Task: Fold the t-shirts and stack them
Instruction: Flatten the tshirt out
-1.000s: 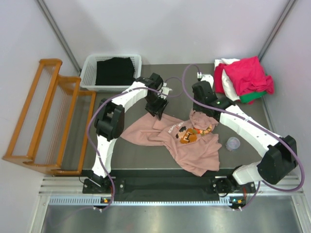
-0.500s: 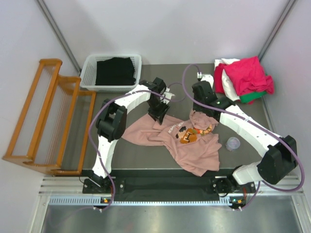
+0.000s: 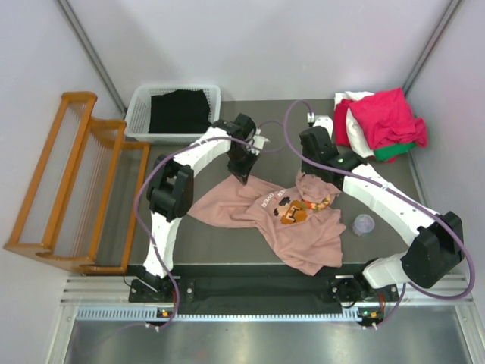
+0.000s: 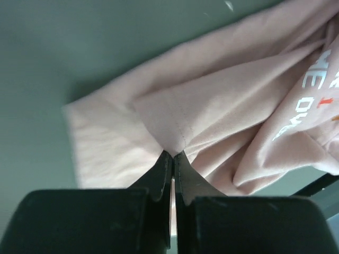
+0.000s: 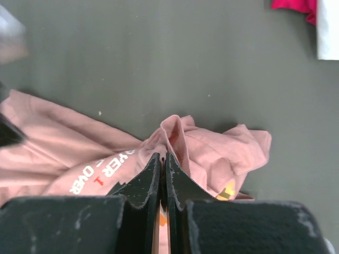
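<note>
A dusty-pink t-shirt (image 3: 299, 231) with white lettering and pixel figures lies crumpled across the middle of the dark table. My left gripper (image 3: 244, 177) is at its far left part, shut on a seamed fold of the cloth (image 4: 175, 138), its fingertips (image 4: 165, 161) pressed together. My right gripper (image 3: 311, 179) is shut on a bunched ridge of the same t-shirt (image 5: 177, 132) at its far right part, with cloth showing between the jaws. At the back right corner more t-shirts lie in a heap: a crimson-pink one (image 3: 390, 114) over a white one (image 3: 351, 100) and a green one (image 3: 398, 152).
A white basket (image 3: 137, 114) holding black cloth stands at the back left. A wooden rack (image 3: 72, 182) stands on the table at its left edge. A small clear round cup (image 3: 364, 224) sits right of the pink shirt, near my right arm.
My left gripper's jaws have closed onto a fold of the pink shirt. My right gripper has kept its grip and has not moved.
</note>
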Robot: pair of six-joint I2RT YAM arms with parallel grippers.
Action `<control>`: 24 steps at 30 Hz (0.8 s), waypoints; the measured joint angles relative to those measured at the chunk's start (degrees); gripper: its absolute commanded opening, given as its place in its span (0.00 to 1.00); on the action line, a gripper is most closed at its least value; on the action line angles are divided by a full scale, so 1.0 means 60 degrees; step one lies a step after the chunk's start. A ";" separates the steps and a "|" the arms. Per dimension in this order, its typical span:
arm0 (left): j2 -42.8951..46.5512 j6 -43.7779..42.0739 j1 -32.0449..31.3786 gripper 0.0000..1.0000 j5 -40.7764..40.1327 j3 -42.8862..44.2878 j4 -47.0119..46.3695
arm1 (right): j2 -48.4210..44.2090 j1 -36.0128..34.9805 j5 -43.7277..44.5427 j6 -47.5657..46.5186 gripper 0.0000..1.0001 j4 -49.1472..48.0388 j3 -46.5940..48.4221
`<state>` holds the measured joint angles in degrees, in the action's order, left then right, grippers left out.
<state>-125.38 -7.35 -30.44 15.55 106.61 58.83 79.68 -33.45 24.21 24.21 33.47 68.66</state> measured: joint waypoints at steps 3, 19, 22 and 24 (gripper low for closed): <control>0.0106 0.0044 0.0539 0.00 -0.0091 0.0892 0.0229 | 0.0004 0.0025 0.0208 -0.0138 0.00 0.0113 0.0182; 0.5807 0.0248 0.2980 0.00 -0.1443 0.1504 0.1020 | -0.2626 0.0149 0.0696 -0.0535 0.00 0.1231 0.1596; 0.6798 0.0248 0.3024 0.00 -0.1767 0.1687 0.1639 | -0.3730 0.0146 0.0674 -0.0601 0.00 0.1894 0.1949; 0.7271 0.0251 0.3056 0.00 -0.1974 0.1978 0.2106 | -0.4462 0.0149 0.0586 -0.0681 0.00 0.2339 0.2506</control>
<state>-81.76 -5.85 -12.10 3.70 118.48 71.46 52.90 -32.56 27.73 20.12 47.51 83.70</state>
